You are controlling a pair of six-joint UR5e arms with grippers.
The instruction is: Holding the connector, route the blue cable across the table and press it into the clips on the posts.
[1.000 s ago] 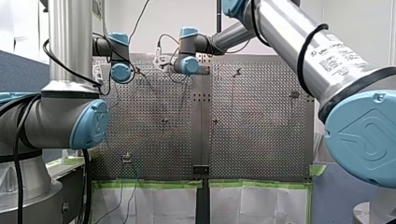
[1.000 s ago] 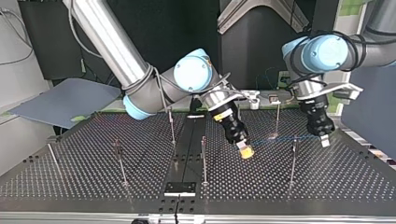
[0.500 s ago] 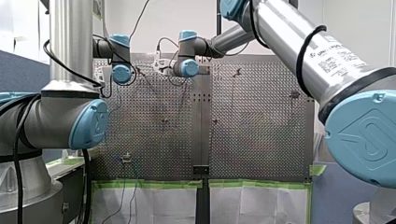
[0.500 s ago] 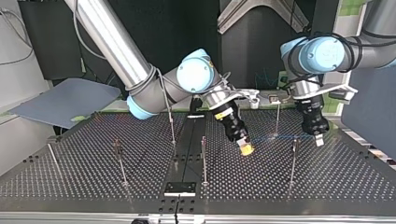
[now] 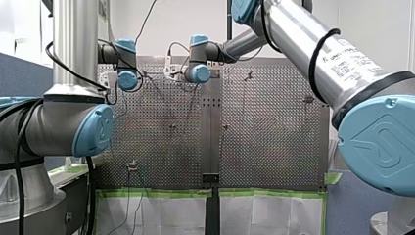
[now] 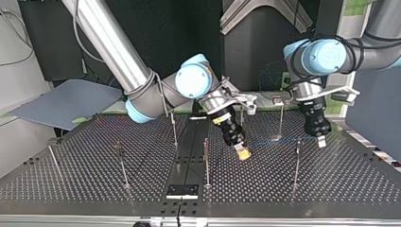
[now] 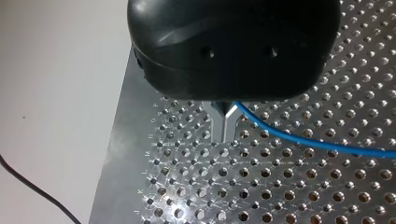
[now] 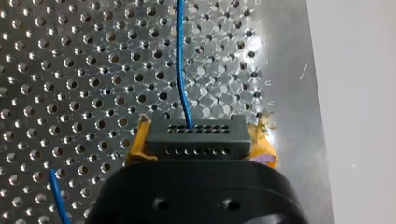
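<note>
My right tool [image 8: 198, 140] grasps the black connector [image 8: 196, 133] between its yellow pads [image 8: 138, 143], low over the perforated surface [image 6: 85, 179]. The blue cable [image 8: 181, 60] leaves the connector and runs to my left tool [image 7: 224, 139], whose metal fingers [image 7: 217, 123] are clenched on it.

My right arm slants down from the shoulder; right gripper [image 6: 243, 153] tilted, yellow pads clamped on the connector [image 8: 196, 137]. My left wrist stands vertical; left gripper [image 6: 321, 140] points straight down, metal fingers [image 7: 225, 127] pressed together.
</note>
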